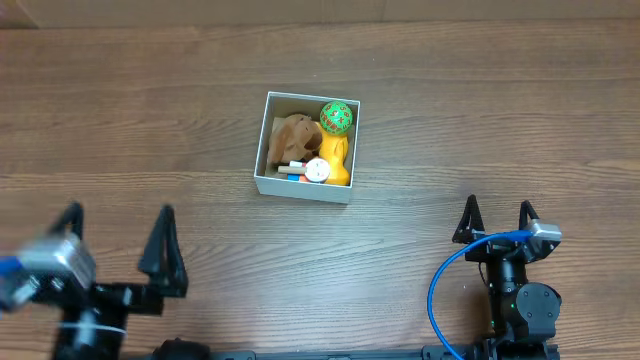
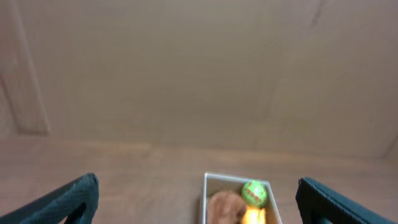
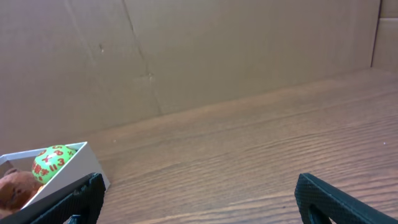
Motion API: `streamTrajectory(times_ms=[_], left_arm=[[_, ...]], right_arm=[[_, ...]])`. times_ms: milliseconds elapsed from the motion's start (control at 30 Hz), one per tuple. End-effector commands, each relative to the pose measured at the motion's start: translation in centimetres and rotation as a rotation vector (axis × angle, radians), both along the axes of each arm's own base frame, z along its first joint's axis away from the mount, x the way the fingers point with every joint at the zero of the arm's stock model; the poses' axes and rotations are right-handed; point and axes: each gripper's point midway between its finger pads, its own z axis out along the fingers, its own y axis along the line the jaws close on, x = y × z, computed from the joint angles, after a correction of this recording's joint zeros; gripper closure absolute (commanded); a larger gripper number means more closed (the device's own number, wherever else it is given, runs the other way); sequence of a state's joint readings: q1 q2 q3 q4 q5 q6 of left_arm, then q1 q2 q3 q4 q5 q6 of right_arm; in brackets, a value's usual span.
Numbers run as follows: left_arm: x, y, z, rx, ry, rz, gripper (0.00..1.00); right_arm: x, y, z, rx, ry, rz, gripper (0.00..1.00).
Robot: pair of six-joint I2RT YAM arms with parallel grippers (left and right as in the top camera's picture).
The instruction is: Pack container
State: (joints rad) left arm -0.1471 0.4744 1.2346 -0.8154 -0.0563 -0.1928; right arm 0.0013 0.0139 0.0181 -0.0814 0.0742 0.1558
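The container (image 1: 262, 150), a small square cardboard box with white outer walls, sits near the middle of the table. Inside lie a brown plush toy (image 1: 293, 135), a green ball with red marks (image 1: 336, 117), an orange-yellow toy (image 1: 336, 158) with a white dial, and small red and blue bits. The box also shows at the bottom of the left wrist view (image 2: 206, 186) and at the lower left of the right wrist view (image 3: 87, 163). My left gripper (image 1: 118, 235) is open and empty at the front left. My right gripper (image 1: 497, 215) is open and empty at the front right.
Brown cardboard walls (image 3: 217, 50) stand behind the wooden table (image 1: 480, 120). A blue cable (image 1: 440, 290) loops beside the right arm.
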Motion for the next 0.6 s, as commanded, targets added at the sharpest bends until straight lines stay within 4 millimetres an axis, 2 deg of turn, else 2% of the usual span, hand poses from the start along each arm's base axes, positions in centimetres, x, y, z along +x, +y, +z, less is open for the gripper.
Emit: streamTrajectory(times_ms=[0,200,333,567], left_arm=[[1.2,0.0,-5.2,-0.024,-0.029,0.008,0.00],[4.9,-0.2,-9.8,-0.027,-0.128,-0.006,0.00],[6.3,0.0,-12.8,-0.026,-0.149,0.005,0.00],[6.4,-0.1,-16.8,-0.021,-0.157,-0.003,0.00]], right_arm=[[0.0,0.0,-0.1,-0.007,-0.005,0.003,0.00],[0.0,0.0,-0.1,-0.007,-0.005,0.003,0.00],[0.0,0.0,-0.1,-0.007,-0.005,0.002,0.00],[0.0,0.0,-0.1,-0.007,-0.005,0.002,0.00]])
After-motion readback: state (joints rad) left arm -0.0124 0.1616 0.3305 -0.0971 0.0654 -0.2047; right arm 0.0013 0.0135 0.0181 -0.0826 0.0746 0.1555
